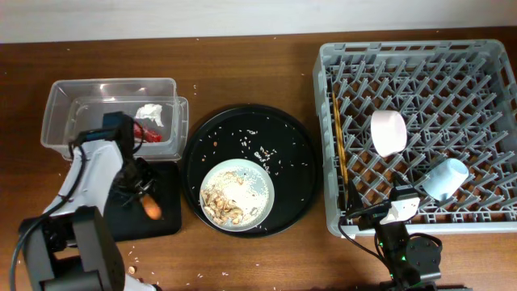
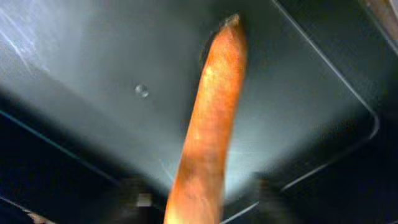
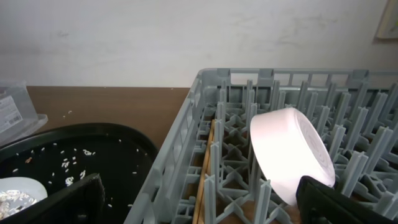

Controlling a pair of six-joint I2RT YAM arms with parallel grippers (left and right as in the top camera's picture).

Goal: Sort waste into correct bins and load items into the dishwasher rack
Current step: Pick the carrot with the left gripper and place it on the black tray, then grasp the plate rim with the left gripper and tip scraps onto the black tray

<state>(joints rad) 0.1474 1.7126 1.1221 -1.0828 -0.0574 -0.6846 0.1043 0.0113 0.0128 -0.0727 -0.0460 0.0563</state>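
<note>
The orange carrot lies in the shallow black tray; in the left wrist view the carrot fills the middle over the tray floor. My left gripper is over it, and its blurred fingers are apart on either side of the carrot's near end. The clear tub holds the red wrapper and white tissue. The pale plate carries beige scraps. The grey rack holds the white bowl, blue cup and chopsticks. My right gripper is open and empty at the rack's front edge.
The large round black tray under the plate is strewn with rice grains and also shows in the right wrist view. Crumbs lie on the brown table. The bowl leans on the rack pegs just ahead of the right fingers.
</note>
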